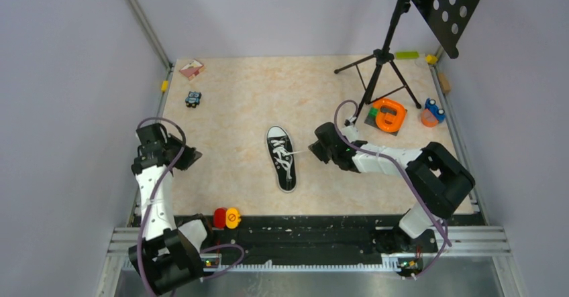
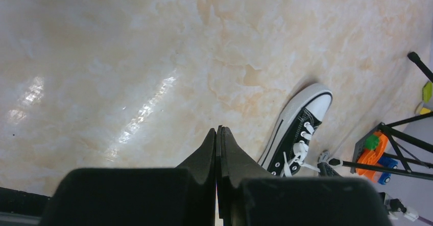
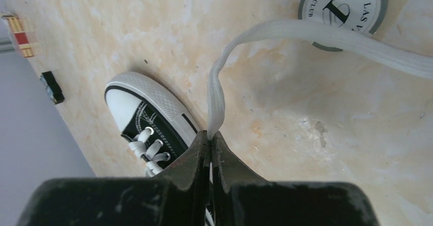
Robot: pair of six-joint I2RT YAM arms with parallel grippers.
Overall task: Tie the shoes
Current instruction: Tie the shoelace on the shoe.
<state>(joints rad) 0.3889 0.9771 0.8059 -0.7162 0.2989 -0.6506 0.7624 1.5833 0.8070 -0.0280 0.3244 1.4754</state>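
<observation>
- Table: flat rectangular top with a glossy, beige, marble-like pattern, framed by metal rails.
- Music stand: thin black tubular tripod at the far right of the table, carrying a tilted black panel pierced with round holes.
- Right arm: white and black segments with a purple cable, reaching leftward over the table. The right gripper lay just beside the shoe's right side, its tapered black fingers pressed together and pinching the lace.
- Left arm: same build, raised at the table's left edge, well apart from the shoe. The left gripper had its wedge-shaped fingers closed flush together with nothing between them.
- Sneaker: black canvas low-top with white stitching, smooth white rubber toe cap and ribbed white sole edge. It stood sole-down near the table's middle, between the arms, toe pointing to the far wall.
- Orange ring-shaped plastic piece: resting on a dark square tile by the stand's feet.
- Lace: flat, white, woven ribbon rising from the right fingertips, arching and running off rightward.
- Poker chip: round, white with grey edge marks, its lower edge crossed by the lace in the right wrist view.
</observation>
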